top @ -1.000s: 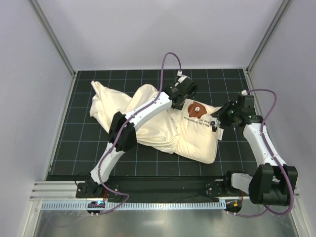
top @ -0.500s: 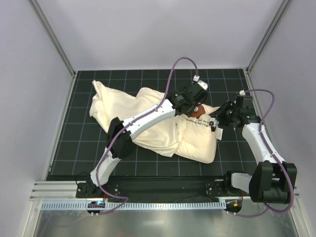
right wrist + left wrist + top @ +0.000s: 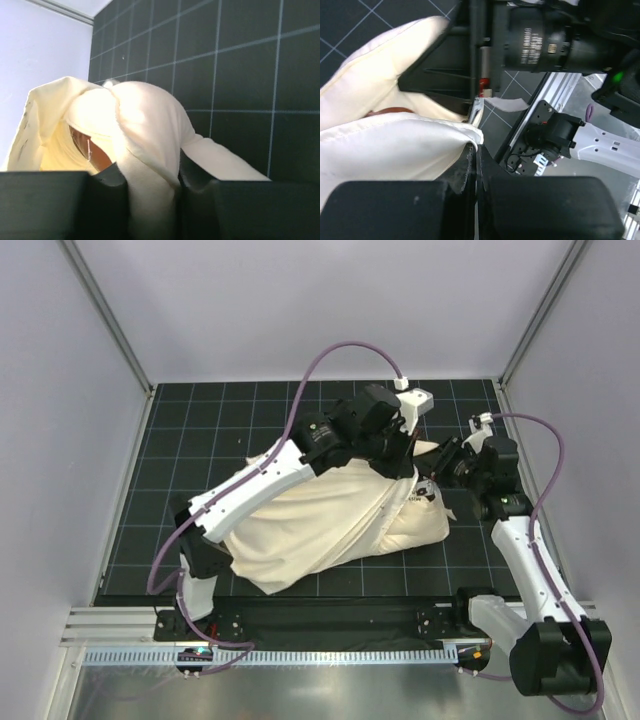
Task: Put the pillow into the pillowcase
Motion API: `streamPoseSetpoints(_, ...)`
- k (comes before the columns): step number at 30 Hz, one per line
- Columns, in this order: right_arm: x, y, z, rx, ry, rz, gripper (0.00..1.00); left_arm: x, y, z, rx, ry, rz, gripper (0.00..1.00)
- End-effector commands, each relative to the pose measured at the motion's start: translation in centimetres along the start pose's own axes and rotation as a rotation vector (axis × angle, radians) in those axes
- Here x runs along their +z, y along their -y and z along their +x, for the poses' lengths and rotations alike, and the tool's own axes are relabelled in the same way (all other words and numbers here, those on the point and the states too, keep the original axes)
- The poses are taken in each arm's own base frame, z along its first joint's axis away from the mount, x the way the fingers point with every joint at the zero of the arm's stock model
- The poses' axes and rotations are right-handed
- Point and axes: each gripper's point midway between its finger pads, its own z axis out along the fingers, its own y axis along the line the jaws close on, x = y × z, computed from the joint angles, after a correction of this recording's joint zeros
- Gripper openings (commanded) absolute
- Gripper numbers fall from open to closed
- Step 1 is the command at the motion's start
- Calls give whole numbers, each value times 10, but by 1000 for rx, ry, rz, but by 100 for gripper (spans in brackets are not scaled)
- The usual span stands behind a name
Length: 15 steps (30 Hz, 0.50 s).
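The limp cream pillowcase [image 3: 300, 520] lies draped over the left and middle of the puffy pillow [image 3: 425, 525], whose right end still shows. My left gripper [image 3: 400, 455] reaches across to the pillow's far right corner and is shut on the pillowcase hem. In the left wrist view the hem [image 3: 445, 131] runs into the closed left gripper [image 3: 476, 150], and a sliver of brown logo [image 3: 390, 110] peeks out under it. My right gripper [image 3: 442, 466] holds the pillow's raised corner. In the right wrist view thick cream pillow fabric [image 3: 145, 120] fills the gap of the right gripper [image 3: 150, 185].
A black gridded mat [image 3: 170, 440] covers the table, bounded by white walls and slanted aluminium posts [image 3: 110, 320]. A metal rail [image 3: 300, 652] runs along the near edge by the arm bases. Purple cables [image 3: 330, 355] loop above both wrists.
My left gripper shut on the pillowcase and swept right and back, dragging the cloth off the mat's left side over the pillow. The right gripper lifted the pillow's corner slightly.
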Motion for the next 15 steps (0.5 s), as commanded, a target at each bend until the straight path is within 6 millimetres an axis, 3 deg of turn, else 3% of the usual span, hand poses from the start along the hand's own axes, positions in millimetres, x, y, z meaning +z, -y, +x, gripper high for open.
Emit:
streamPoseSetpoints(1,-17,-45,-22,-120,84,-125,29,-28,14,-49,-53,173,100,0)
streamPoseSetpoints(2,-18,-41,-24,-132,93,-90,46,-23,-3,-39,-74,151,53,0)
streamPoseSetpoints(4,-23,-25,-21,-132,68,16,54,-26,-37,-40,-100,174,-54,0)
streamPoseSetpoints(5,-25,-6,-18,-136,60,110,62,-19,-53,-25,-101,142,-106,0)
streamPoseSetpoints(7,-28,9,-14,-139,50,166,71,-22,-75,-22,-107,154,-182,0)
streamPoseSetpoints(10,-30,38,1,-117,23,205,91,-21,-92,-8,-105,136,-220,0)
streamPoseSetpoints(11,-30,46,-6,-103,57,195,94,-22,-98,-9,-102,143,-234,0)
streamPoseSetpoints(12,-29,43,5,-76,18,126,95,-21,-102,-5,-81,133,-242,0)
streamPoseSetpoints(13,-30,56,19,-39,-5,111,95,-19,-105,-3,-74,127,-254,0)
streamPoseSetpoints(15,-32,59,17,-18,32,55,97,-19,-117,-2,-67,119,-283,0)
